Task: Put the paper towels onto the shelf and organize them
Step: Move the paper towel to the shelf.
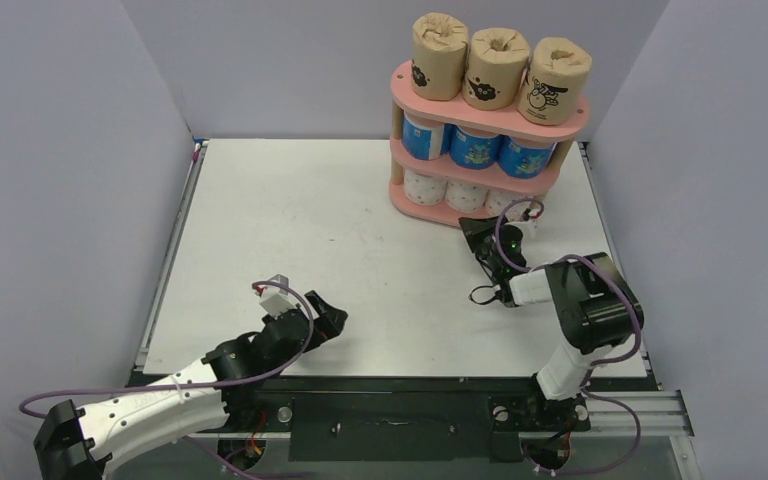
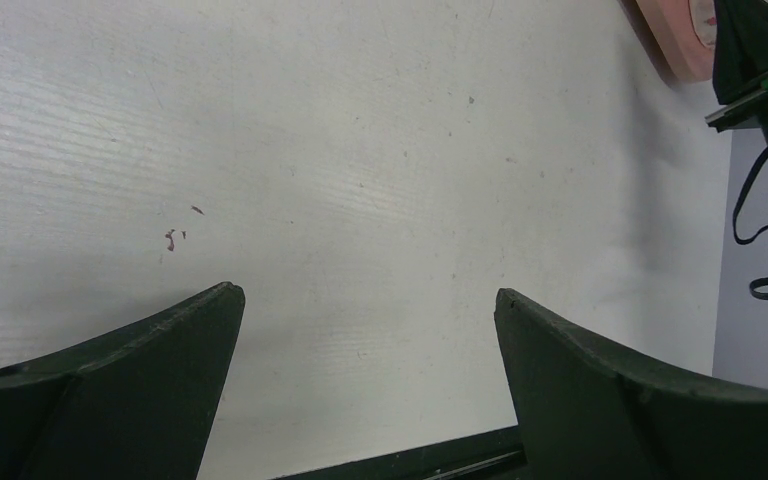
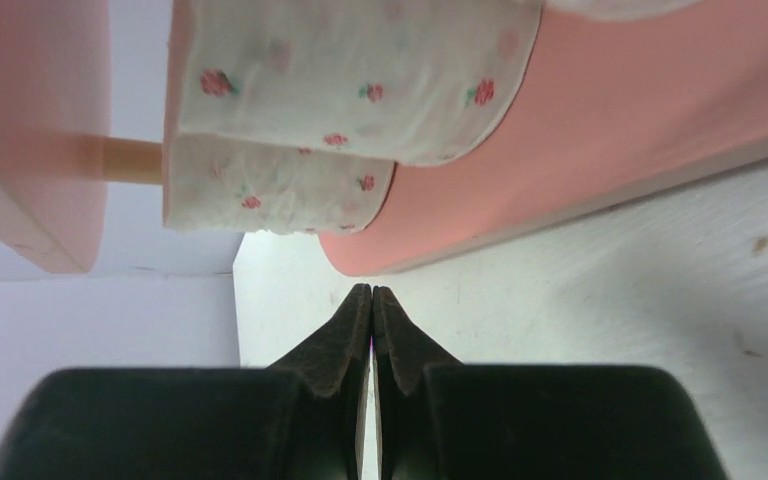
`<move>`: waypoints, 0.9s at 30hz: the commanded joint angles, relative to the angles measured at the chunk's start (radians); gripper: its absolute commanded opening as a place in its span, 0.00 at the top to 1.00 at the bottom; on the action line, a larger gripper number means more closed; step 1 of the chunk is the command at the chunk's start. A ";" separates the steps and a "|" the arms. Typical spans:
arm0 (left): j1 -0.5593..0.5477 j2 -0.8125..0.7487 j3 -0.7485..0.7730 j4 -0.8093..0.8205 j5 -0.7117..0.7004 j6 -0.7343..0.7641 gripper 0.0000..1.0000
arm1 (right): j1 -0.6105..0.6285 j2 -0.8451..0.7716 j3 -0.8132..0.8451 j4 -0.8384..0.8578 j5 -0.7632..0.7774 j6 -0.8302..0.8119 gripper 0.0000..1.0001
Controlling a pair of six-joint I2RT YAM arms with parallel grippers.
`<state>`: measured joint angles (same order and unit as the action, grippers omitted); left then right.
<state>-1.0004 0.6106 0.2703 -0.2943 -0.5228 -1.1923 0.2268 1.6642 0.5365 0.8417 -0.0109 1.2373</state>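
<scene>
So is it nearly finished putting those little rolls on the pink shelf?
Looks essentially done. The shelf holds three brown rolls on top, three blue rolls in the middle, three white rolls at the bottom. Nothing is in hand: the right gripper is shut empty by the bottom board, the left gripper open and empty. Little seems left beyond retreating.

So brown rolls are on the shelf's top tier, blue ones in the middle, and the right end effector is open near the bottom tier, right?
No: the right end effector is shut, not open; the right wrist view shows its fingers pressed together. Brown rolls on top and blue ones in the middle hold.
</scene>
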 commanded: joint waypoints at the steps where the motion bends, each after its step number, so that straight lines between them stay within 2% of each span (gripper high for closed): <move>1: -0.001 -0.010 0.045 0.007 -0.012 0.014 0.03 | 0.072 0.132 0.041 0.285 0.090 0.114 1.00; 3: 0.000 -0.008 0.049 -0.003 -0.010 0.013 0.03 | 0.094 0.176 0.064 0.341 0.113 0.146 1.00; 8: 0.000 -0.020 0.055 -0.033 -0.018 0.008 0.04 | 0.102 0.164 0.107 0.270 0.065 0.115 1.00; 14: 0.001 -0.036 0.054 -0.026 -0.032 0.025 0.04 | 0.069 -0.081 0.015 0.040 0.022 -0.079 1.00; 20: 0.004 -0.027 0.051 -0.018 -0.032 0.040 0.03 | 0.005 -0.480 -0.035 -0.258 0.091 -0.277 1.00; 24: 0.007 -0.028 0.048 0.011 -0.029 0.050 0.04 | -0.079 -0.587 0.021 -0.383 0.094 -0.297 1.00; 27: 0.008 -0.012 0.048 0.035 -0.016 0.052 0.04 | -0.141 -0.583 0.063 -0.409 0.086 -0.277 1.00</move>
<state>-0.9993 0.5869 0.2775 -0.3187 -0.5377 -1.1625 0.1474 1.0786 0.5301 0.5526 0.0574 1.0023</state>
